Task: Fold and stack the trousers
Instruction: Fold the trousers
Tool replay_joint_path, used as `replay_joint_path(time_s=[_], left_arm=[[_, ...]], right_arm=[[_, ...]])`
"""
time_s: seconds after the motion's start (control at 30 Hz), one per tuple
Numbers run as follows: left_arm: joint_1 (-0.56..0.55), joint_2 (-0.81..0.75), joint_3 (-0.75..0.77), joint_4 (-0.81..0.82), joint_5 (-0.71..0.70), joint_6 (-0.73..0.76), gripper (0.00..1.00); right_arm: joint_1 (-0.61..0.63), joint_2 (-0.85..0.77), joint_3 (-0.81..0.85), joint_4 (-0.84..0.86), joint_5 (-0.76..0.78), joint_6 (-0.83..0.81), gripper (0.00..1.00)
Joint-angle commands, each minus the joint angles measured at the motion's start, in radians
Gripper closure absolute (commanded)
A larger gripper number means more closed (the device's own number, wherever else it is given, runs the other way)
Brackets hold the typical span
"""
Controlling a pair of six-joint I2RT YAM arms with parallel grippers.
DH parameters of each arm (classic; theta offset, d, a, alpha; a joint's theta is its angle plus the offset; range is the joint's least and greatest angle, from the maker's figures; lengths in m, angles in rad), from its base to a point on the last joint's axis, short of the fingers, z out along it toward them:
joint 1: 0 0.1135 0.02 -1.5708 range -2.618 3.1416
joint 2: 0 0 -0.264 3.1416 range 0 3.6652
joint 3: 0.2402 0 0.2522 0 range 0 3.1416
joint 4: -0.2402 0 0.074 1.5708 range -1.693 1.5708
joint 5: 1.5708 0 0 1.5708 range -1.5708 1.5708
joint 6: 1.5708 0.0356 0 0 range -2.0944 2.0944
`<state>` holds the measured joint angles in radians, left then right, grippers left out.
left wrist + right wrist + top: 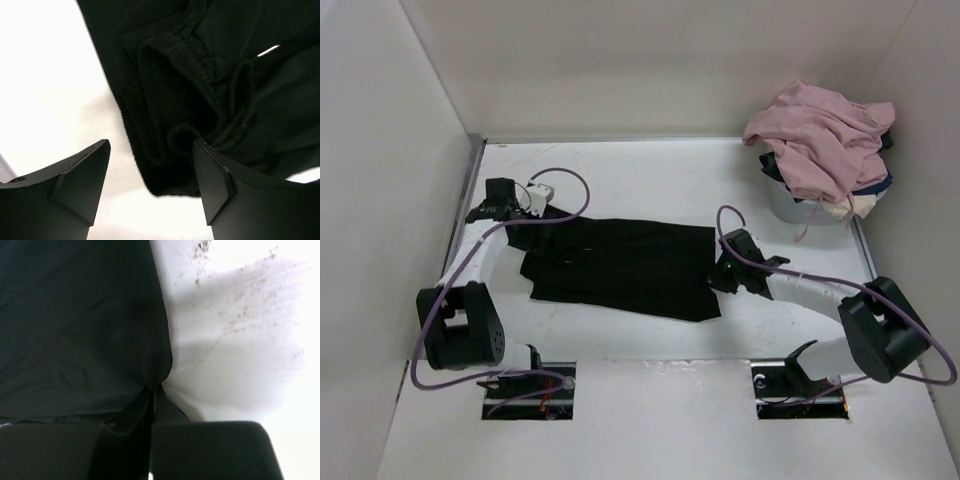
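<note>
The black trousers (620,265) lie flat across the middle of the white table, folded into a broad band. My left gripper (508,213) hovers at their left end. In the left wrist view it (151,145) is open, its fingers astride the ribbed elastic waistband (165,100) without gripping it. My right gripper (725,275) is at the trousers' right edge. In the right wrist view it (152,390) is shut, pinching the edge of the black cloth (80,330).
A white bin (790,205) at the back right holds a heaped dusty-pink garment (820,140) over navy and cream cloth (868,195). White walls close in the table on the left, back and right. Purple cables loop off both arms.
</note>
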<state>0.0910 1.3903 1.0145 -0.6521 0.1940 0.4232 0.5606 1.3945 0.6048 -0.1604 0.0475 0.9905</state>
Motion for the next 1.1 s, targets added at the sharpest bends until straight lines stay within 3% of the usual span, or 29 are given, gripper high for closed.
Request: replay_joint_path(time_s=[0.0, 0.13, 0.27, 0.57, 0.6, 0.73, 0.77, 0.97, 1.03, 1.07], left_arm=[[-0.009, 0.09, -0.001, 0.058, -0.008, -0.03, 0.35], [-0.026, 0.153, 0.056, 0.078, 0.007, -0.09, 0.35], [-0.082, 0.104, 0.105, 0.069, 0.12, -0.15, 0.32], [-0.188, 0.205, 0.065, 0.048, 0.114, -0.195, 0.32], [-0.193, 0.217, 0.064, 0.048, 0.107, -0.196, 0.32], [-0.196, 0.24, 0.076, 0.039, 0.093, -0.19, 0.32], [-0.196, 0.24, 0.079, 0.036, 0.093, -0.189, 0.32], [-0.204, 0.237, 0.069, 0.034, 0.099, -0.192, 0.32], [-0.205, 0.24, 0.059, 0.034, 0.102, -0.189, 0.34], [-0.205, 0.243, 0.056, 0.034, 0.104, -0.187, 0.35]], right_arm=[[-0.035, -0.075, -0.004, -0.051, -0.009, -0.001, 1.0], [-0.127, -0.161, 0.053, -0.194, 0.012, -0.104, 1.0], [-0.214, -0.225, 0.105, -0.301, 0.017, -0.202, 1.0], [-0.313, -0.226, 0.064, -0.337, -0.05, -0.253, 0.98], [-0.314, -0.218, 0.055, -0.335, -0.055, -0.251, 0.95], [-0.34, -0.2, 0.015, -0.327, -0.046, -0.245, 0.52], [-0.342, -0.204, 0.009, -0.33, -0.046, -0.242, 0.48], [-0.327, -0.273, -0.046, -0.354, -0.018, -0.147, 0.39], [-0.299, -0.246, -0.069, -0.323, -0.035, -0.113, 0.39], [-0.291, -0.229, -0.071, -0.308, -0.043, -0.105, 0.47]])
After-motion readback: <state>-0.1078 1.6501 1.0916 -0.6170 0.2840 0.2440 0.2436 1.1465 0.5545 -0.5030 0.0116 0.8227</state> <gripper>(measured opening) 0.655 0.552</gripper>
